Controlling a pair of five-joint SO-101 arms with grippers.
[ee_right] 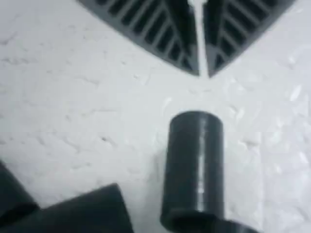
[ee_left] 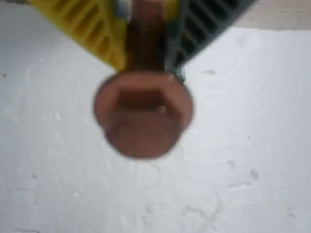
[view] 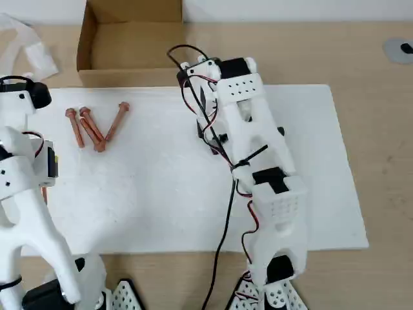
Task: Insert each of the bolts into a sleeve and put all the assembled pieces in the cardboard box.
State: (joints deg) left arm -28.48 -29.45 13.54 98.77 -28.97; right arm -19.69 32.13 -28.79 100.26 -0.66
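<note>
Copper bolt clamped in our left gripper; our right gripper, jaws together, hangs near a black sleeve.

My end effector grips a copper-coloured bolt, its shaft pinched between my yellow finger and my dark finger. The head faces the camera above the white mat. A strip of counter lies beyond.
</note>
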